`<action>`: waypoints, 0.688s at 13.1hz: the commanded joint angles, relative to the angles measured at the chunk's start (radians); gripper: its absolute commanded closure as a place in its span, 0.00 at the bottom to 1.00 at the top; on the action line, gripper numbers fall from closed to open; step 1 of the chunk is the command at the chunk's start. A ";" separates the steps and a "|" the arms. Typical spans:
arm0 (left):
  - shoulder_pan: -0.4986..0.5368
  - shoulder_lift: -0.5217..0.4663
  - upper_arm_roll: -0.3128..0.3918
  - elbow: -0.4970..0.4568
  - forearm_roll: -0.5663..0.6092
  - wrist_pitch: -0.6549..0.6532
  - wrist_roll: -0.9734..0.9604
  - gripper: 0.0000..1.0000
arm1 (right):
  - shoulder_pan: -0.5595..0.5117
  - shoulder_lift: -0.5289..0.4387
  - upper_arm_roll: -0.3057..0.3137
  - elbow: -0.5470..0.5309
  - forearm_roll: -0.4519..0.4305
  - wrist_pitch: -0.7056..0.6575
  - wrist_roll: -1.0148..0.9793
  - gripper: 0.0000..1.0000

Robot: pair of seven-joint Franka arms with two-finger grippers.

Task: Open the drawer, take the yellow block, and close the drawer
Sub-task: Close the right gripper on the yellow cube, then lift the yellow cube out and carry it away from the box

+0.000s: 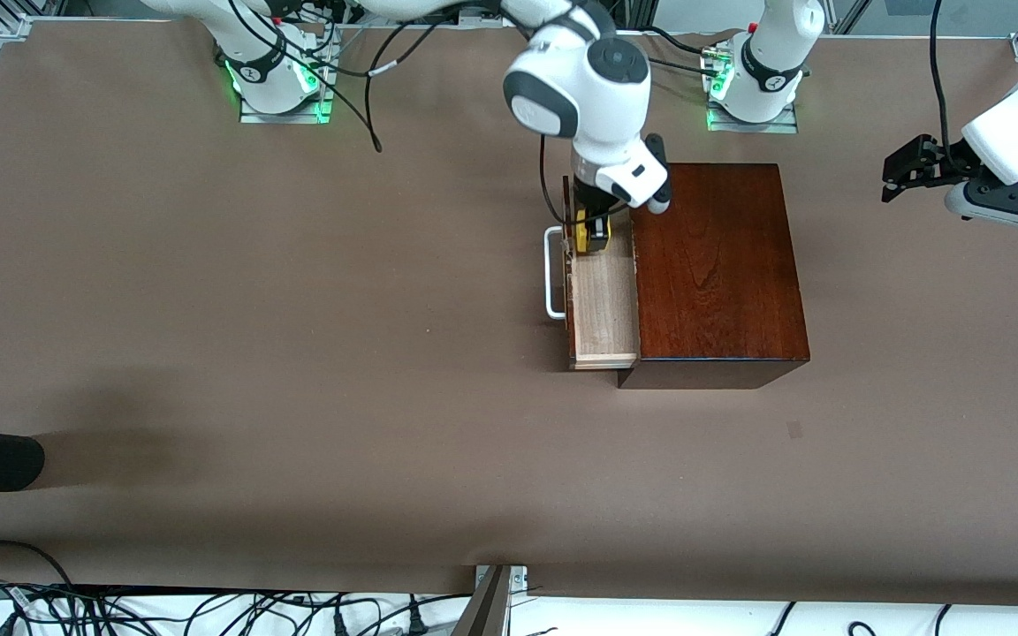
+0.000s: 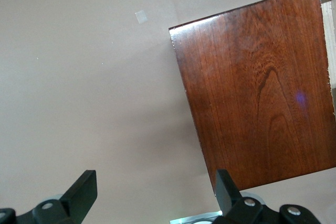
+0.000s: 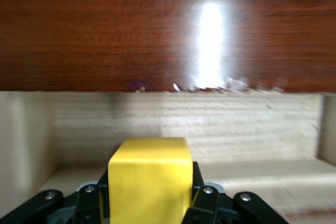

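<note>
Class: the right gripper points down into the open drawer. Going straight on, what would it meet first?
Most likely the pale wooden drawer floor: the right gripper, shut on the small yellow block, sits just above it, though depth is unclear.

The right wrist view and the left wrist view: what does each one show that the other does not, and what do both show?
Only the right wrist view shows the yellow block clamped in the right gripper over the pale inside of the open drawer. Only the left wrist view shows the left gripper, open, above the bare table beside the box. Both show the glossy mahogany box.
</note>
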 commanded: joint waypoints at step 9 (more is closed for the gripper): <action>-0.010 0.030 -0.006 0.063 0.026 -0.023 -0.014 0.00 | -0.364 -0.298 -0.015 0.030 0.173 -0.249 0.158 1.00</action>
